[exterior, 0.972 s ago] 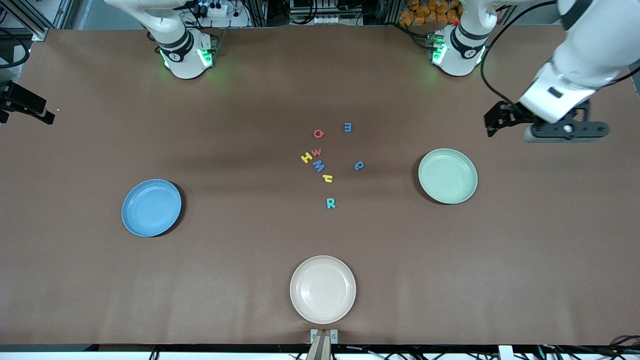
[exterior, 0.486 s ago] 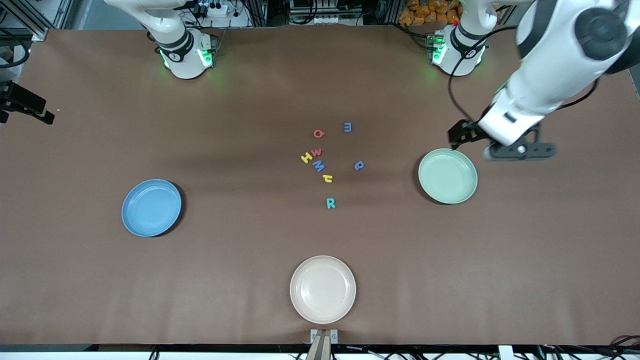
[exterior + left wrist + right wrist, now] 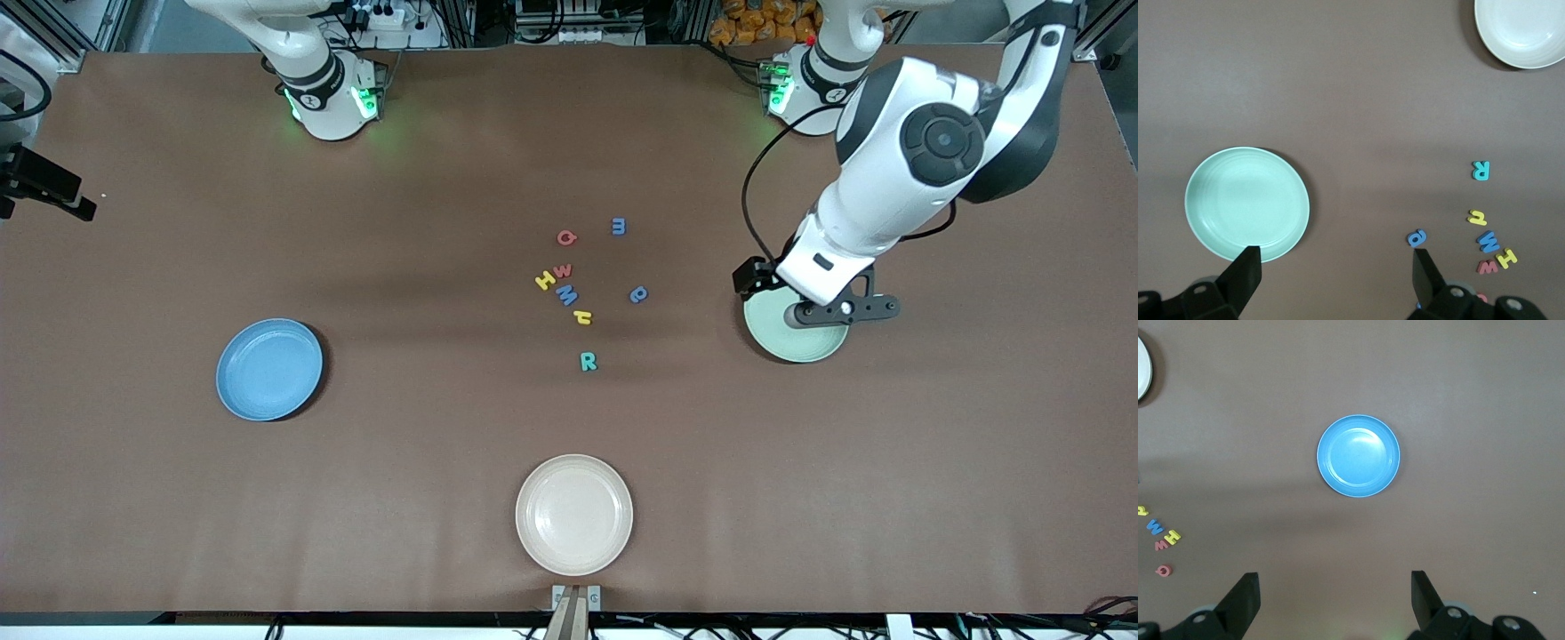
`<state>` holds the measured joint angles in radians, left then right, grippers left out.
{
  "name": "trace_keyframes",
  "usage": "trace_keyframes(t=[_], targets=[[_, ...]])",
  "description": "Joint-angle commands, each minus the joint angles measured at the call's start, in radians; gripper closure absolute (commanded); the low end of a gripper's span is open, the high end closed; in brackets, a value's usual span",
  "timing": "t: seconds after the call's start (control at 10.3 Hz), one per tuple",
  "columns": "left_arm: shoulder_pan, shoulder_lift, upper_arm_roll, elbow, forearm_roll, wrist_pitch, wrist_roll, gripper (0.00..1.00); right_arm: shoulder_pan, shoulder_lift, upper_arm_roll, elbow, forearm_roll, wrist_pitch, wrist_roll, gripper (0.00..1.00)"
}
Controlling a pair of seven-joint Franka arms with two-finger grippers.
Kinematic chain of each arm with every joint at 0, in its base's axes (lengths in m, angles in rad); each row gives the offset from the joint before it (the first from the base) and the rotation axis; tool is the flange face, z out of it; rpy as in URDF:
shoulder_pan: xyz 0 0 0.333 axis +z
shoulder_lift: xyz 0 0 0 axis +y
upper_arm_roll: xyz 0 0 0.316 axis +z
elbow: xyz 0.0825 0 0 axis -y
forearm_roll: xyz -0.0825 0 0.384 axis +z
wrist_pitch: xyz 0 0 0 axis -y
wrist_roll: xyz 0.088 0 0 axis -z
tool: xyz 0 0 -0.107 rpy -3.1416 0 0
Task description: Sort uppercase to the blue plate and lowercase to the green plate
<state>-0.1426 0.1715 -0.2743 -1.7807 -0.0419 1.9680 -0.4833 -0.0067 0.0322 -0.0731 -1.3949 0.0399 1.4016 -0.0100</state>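
Mint-green, the green plate (image 3: 797,345) holds nothing; the left tool (image 3: 1333,280) hangs open over it. The blue plate (image 3: 269,369) holds nothing either, well away from the open right tool (image 3: 1333,600). Uppercase (image 3: 588,361) and lowercase (image 3: 638,294) letters lie on the surface (image 3: 427,444) between the plates.

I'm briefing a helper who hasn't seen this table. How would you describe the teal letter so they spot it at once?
Start at the cream plate at the table's near edge, then look toward the cluster of foam letters at mid-table. The teal R is the cluster's nearest letter to the front camera, lying apart, just nearer than the yellow h. It is the only teal letter.
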Motion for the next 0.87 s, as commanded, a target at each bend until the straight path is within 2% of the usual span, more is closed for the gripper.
trace_keyframes(t=[0.0,0.78], targets=[[-0.014,0.032,0.001,0.01,-0.012,0.037,-0.027,0.0,-0.009,0.0,0.006,0.011,0.005,-0.01,0.002,0.0],[-0.026,0.037,0.001,0.011,-0.006,0.043,-0.038,0.0,-0.01,0.002,0.006,0.011,0.002,-0.01,0.002,0.0]])
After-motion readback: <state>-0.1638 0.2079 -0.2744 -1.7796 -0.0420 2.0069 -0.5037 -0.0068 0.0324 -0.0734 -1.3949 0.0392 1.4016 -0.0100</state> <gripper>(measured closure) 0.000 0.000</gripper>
